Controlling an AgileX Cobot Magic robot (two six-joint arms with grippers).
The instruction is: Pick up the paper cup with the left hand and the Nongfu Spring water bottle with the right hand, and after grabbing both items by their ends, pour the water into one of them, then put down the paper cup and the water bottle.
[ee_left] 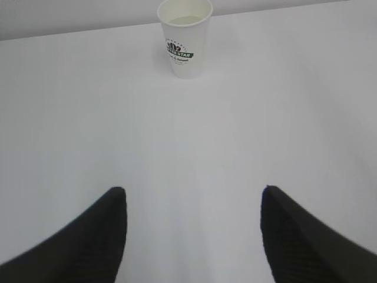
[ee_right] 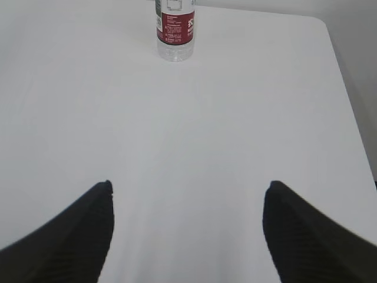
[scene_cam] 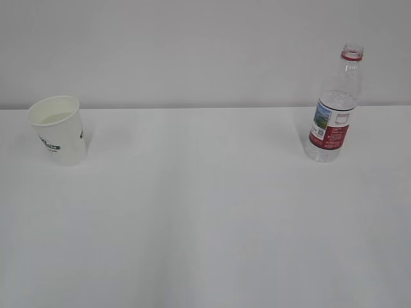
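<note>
**A:** Where do you have the cup and the bottle?

**B:** Your paper cup (scene_cam: pixel 59 128) stands upright at the far left of the white table (scene_cam: pixel 205 218), close to the back edge. You can see a cream inside with what looks like liquid in the bottom, and dark green print on its side. Your Nongfu Spring water bottle (scene_cam: pixel 334 106) stands upright at the far right, also near the back edge, well apart from the cup. Its cap is off, the red neck ring shows, and the red-and-white label wraps its lower half. Whether it holds any water I cannot tell.

**A:** And your grippers?

**B:** Your left hand (ee_left: pixel 191 203) is released: in the left wrist view its two black fingers (ee_left: pixel 88 242) stand wide apart at the near edge with bare table between them. The cup sits far ahead of them, roughly centred, touching nothing. Your right hand (ee_right: pixel 188 200) is released too, its black fingers (ee_right: pixel 306 236) spread over bare table. The bottle stands far ahead of it, slightly left of centre, only its lower part in view.

**A:** Anything else?

**B:** You can see the table's rounded far right corner (ee_right: pixel 321 23) in the right wrist view. Neither arm appears in the exterior view.
</note>
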